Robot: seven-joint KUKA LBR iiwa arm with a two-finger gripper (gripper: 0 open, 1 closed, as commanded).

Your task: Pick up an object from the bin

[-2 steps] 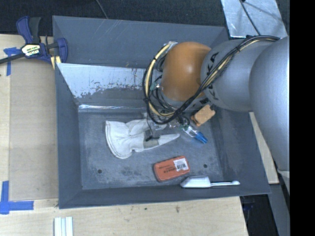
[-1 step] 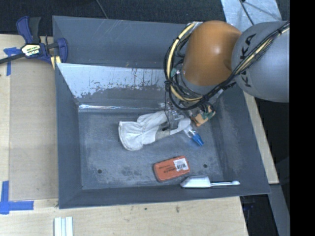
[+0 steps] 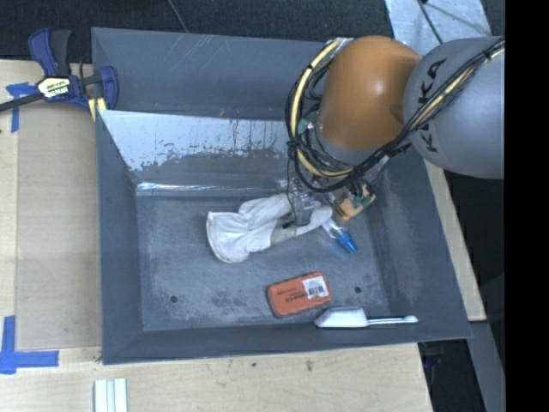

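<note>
Orange wrist cover [image 3: 364,93], gripper [image 3: 296,217] over white cloth [image 3: 233,232], grip unclear, scuffed grey bin [image 3: 184,294].

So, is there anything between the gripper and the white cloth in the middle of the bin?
Nothing visible does. The gripper is at the right end of the white cloth. The small blue thing lies beside it, and the orange block and white brush lie apart, lower in the view.

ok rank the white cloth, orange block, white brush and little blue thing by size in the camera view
1. white cloth, clearly largest
2. orange block
3. white brush, longer but thinner than the block, so these two are close
4. little blue thing
</note>
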